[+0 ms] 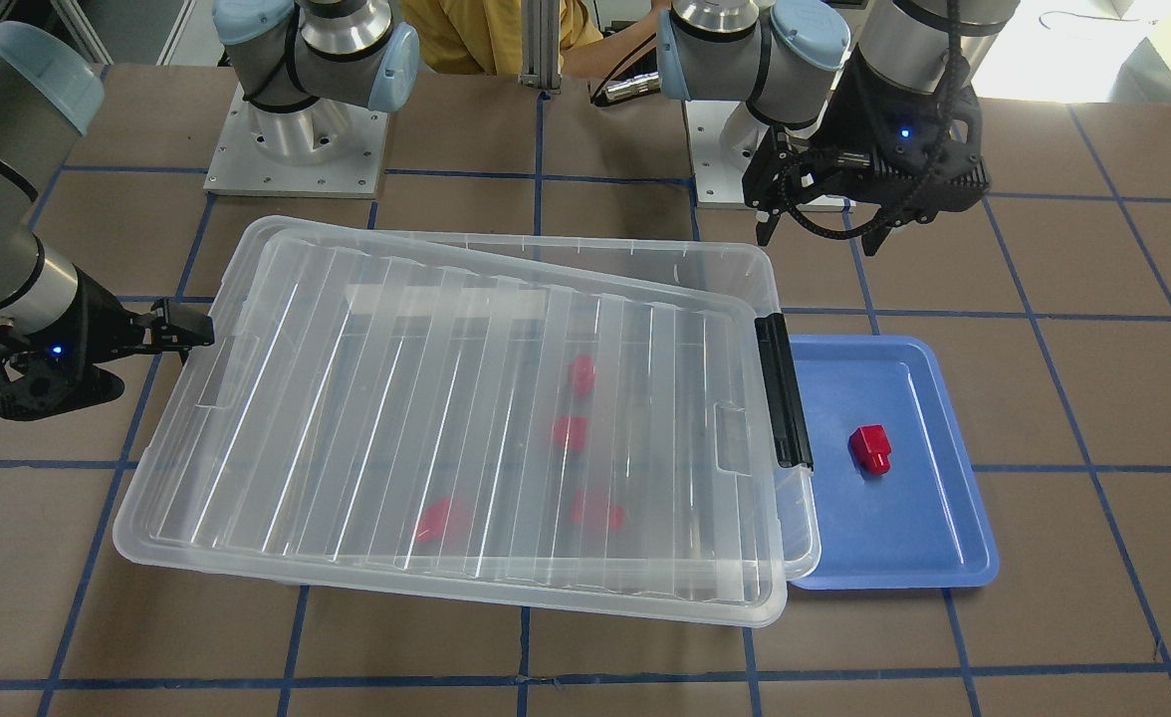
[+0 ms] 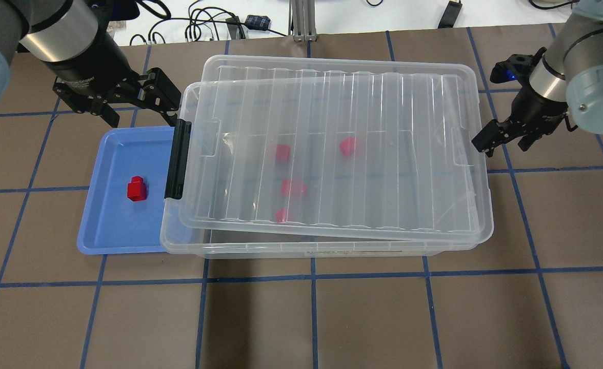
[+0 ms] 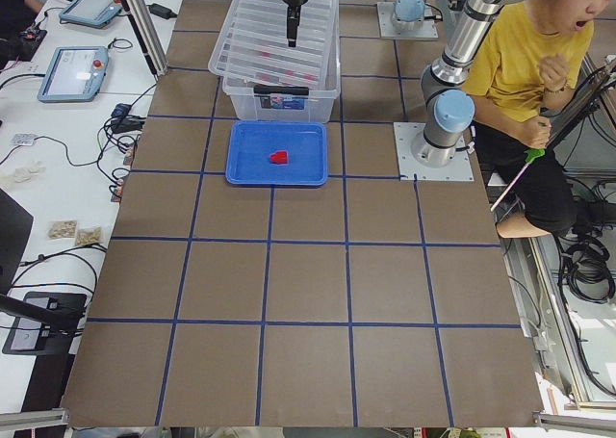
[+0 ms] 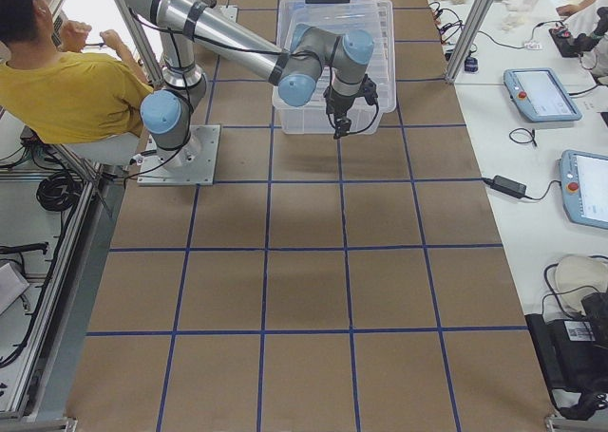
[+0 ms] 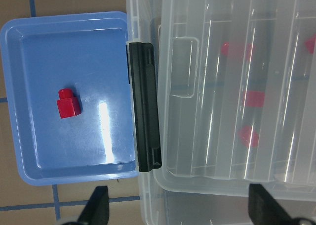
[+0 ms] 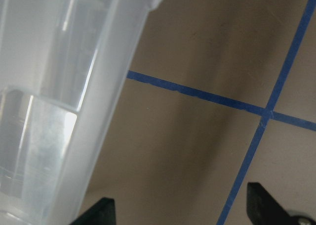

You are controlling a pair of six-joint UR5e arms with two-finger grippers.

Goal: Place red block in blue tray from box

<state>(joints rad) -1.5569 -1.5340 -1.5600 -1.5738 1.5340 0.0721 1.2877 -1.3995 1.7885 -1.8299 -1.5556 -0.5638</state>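
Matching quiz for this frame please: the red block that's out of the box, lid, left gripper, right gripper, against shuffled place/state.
1. red block
2. lid
3. left gripper
4. right gripper

A. open, at the end of the box away from the black latch
B. sitting askew on the box
C. lying in the blue tray
D. open, near the latch end of the box

Pairs: 1-C, 2-B, 3-D, 4-A
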